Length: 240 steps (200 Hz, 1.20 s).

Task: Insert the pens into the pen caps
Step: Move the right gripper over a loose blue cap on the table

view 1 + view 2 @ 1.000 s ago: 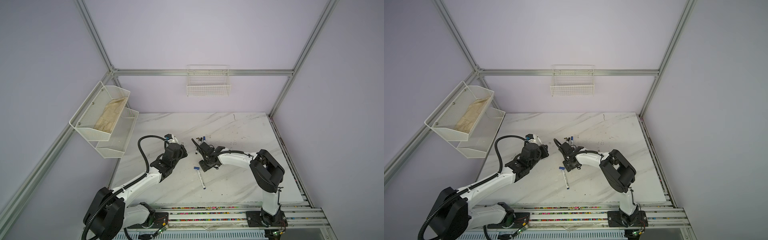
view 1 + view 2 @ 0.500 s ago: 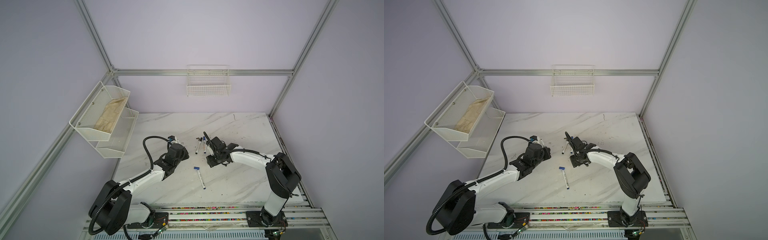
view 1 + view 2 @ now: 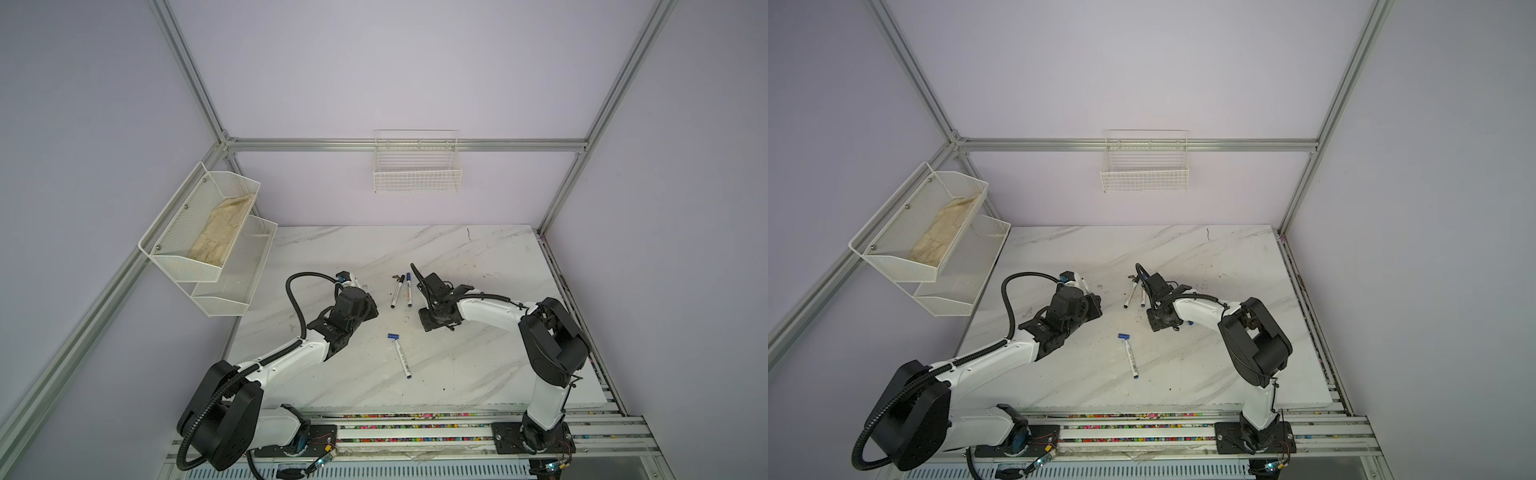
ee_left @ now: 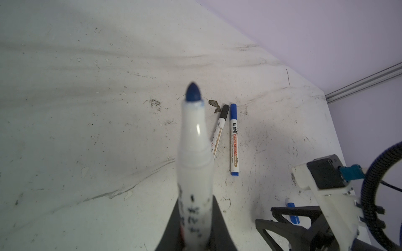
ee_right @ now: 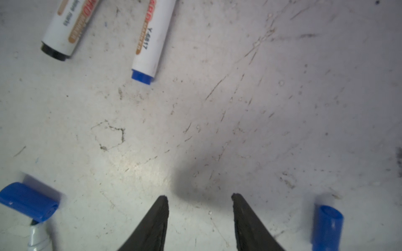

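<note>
Lilac walls and an aluminium frame close in a scuffed marble bench. In both top views a black-capped pen and a blue-capped pen lie side by side mid-bench, towards the back edge. A loose pen, uncapped, lies nearer the front edge with a blue cap just beside its tip.

The left wrist view shows the left jaws clamped on a held pen, its blue tip bare.

The right wrist view shows the right jaws parted and empty over bare bench, between that cap and a second blue cap lying alone. Best to take the lone cap, pinched near its closed end with the mouth free, then align it with the held tip and push straight.

Count: four pens, two capped; four caps, two loose.
</note>
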Available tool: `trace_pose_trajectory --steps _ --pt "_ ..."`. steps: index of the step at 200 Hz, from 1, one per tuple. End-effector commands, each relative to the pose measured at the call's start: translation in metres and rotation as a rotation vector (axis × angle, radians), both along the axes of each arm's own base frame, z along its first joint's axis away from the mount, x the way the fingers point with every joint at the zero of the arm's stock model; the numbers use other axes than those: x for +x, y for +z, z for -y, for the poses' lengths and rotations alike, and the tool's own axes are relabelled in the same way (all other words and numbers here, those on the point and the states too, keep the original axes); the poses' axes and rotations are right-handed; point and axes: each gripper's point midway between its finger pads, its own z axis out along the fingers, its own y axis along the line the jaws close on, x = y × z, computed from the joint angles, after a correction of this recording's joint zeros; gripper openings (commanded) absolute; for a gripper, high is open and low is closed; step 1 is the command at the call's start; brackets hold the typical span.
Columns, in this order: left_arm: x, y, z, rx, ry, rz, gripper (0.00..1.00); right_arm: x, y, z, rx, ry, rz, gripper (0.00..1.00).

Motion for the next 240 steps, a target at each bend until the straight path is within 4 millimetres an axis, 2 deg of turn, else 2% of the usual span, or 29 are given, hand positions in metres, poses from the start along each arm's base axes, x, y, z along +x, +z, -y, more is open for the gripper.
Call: trace_pose_trajectory --steps 1,14,31,43,53,64,76,101,129,169,221,240 --pt "0.009 0.024 0.007 -0.062 0.000 0.061 0.00 0.018 0.024 0.034 -0.004 -0.126 0.060 0.51" --pt "0.010 0.025 0.008 -0.068 -0.003 0.064 0.00 0.035 0.033 0.073 -0.025 -0.252 0.098 0.52" --pt "0.010 0.026 0.009 -0.073 -0.007 0.065 0.00 0.053 0.035 0.141 -0.070 -0.471 0.128 0.56" --pt "0.011 0.028 0.010 -0.071 -0.014 0.071 0.00 0.062 0.029 0.186 -0.085 -0.611 0.138 0.58" --pt "0.011 0.029 0.011 -0.071 -0.016 0.072 0.00 0.066 0.019 0.211 -0.057 -0.690 0.123 0.58" --pt "0.012 0.029 0.012 -0.069 -0.022 0.069 0.00 0.072 0.007 0.222 -0.007 -0.735 0.102 0.57" --pt "0.012 0.027 0.015 -0.069 -0.032 0.061 0.00 0.079 -0.006 0.220 0.056 -0.736 0.077 0.55" --pt "0.012 0.025 0.019 -0.082 -0.046 0.045 0.00 0.092 -0.022 0.201 0.152 -0.660 0.072 0.51" --pt "0.010 0.024 0.018 -0.077 -0.051 0.036 0.00 0.080 -0.033 0.202 0.133 -0.677 0.030 0.48" --pt "0.006 0.023 0.015 -0.079 -0.044 0.034 0.00 0.070 -0.017 0.198 0.200 -0.710 0.039 0.48" --pt "0.008 0.024 0.019 -0.088 -0.056 0.032 0.00 0.052 0.021 0.202 0.242 -0.736 0.114 0.49" --pt "0.010 0.023 0.022 -0.090 -0.062 0.028 0.00 0.046 0.024 0.196 0.272 -0.719 0.100 0.49"
